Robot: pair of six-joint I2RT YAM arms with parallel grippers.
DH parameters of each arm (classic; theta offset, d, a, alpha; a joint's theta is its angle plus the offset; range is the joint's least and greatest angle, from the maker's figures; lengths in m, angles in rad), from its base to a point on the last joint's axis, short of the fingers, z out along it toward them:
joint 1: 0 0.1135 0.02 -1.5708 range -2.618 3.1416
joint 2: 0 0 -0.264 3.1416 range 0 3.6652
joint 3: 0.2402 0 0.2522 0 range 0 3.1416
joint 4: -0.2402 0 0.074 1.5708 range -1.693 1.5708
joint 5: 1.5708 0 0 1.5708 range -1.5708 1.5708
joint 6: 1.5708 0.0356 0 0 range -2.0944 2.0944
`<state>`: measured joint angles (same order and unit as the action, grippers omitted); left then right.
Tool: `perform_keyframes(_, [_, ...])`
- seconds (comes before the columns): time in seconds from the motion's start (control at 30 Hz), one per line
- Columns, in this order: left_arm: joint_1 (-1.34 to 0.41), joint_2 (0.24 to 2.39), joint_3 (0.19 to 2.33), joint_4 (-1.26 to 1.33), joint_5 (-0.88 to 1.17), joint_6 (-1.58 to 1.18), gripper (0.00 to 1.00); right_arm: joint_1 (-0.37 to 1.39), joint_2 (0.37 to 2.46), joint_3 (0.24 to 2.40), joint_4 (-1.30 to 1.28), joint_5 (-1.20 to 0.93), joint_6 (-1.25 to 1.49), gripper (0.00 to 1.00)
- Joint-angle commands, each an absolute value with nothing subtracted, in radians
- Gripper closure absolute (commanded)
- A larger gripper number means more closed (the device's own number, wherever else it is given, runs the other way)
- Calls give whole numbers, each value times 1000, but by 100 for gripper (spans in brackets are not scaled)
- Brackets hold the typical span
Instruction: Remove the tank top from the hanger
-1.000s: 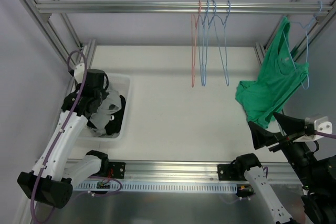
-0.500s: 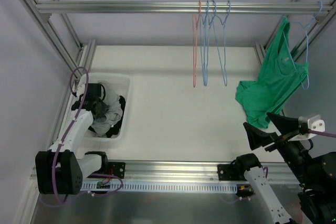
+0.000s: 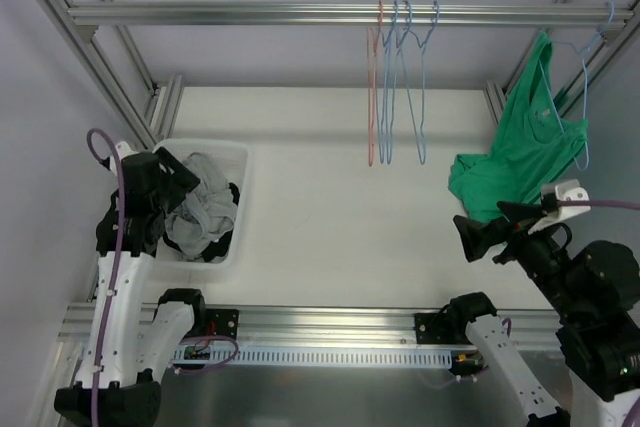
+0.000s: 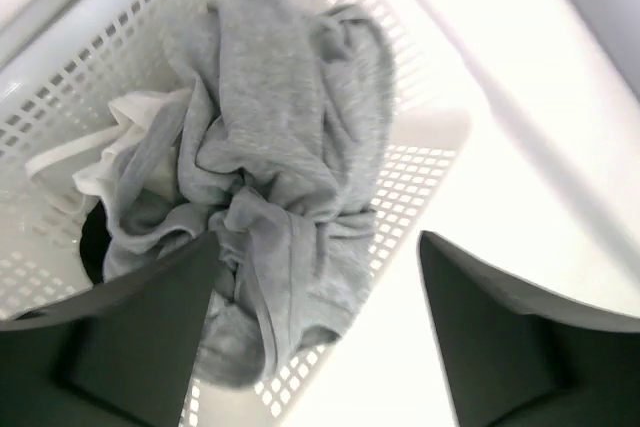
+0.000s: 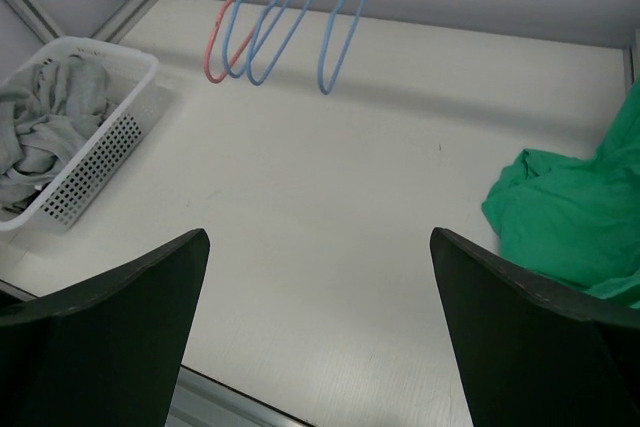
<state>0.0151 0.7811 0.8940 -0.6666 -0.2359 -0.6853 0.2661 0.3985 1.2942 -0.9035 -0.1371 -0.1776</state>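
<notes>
Nearby, tank top, hangers (basket leftward)

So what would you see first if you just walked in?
The bright green tank top on the far right, dangling from a pale blue wire hanger with its bottom heaped on the white table. Next, the bunch of empty red and blue wire hangers on the metal rail, and the white plastic basket of grey clothes on the left.

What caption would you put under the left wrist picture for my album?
Open left gripper hovering above a white basket stuffed with crumpled grey clothes.
</notes>
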Motion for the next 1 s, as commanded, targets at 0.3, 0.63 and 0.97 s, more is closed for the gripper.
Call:
perform_keyframes(0.3, [25,574,1171,-845,440,-422,1,252,855,1564,-936,257,-348,0])
perform_keyframes(0.63, [11,282,976,-919,293,-302,1,40,1259,1934,-856,344,-471,1])
perform_keyframes(0.97, [6,252,965,-887,227,-331,1,-84,1266,1902,-787,367,-500,3])
